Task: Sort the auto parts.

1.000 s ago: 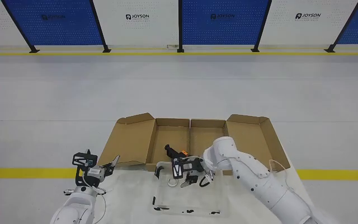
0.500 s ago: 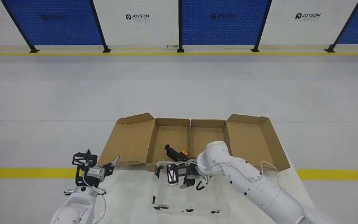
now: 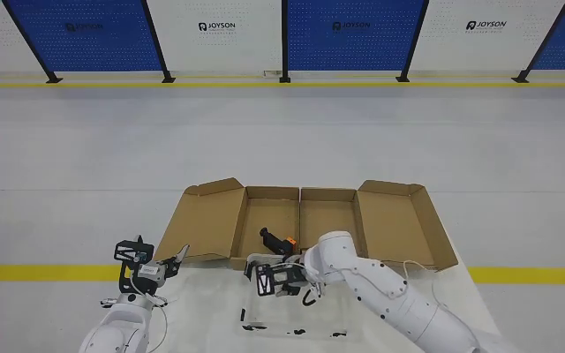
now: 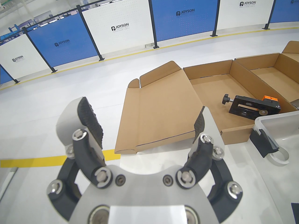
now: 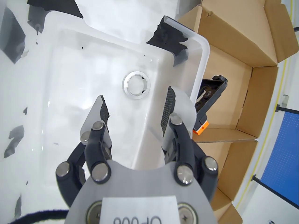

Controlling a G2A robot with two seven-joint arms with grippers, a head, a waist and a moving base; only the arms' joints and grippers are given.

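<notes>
Right gripper (image 5: 136, 104): fingers spread, nothing held; hangs over the clear bin (image 5: 202, 54).
Silver ring (image 5: 136, 86): flat on the bin floor, seen between the right fingertips.
Black clamp (image 4: 254, 107): orange tab at one end; lies in the cardboard box (image 4: 210, 87), left compartment, just beyond the bin rim.
Left gripper (image 4: 142, 111): fingers spread, empty, well apart from the bin.
</notes>
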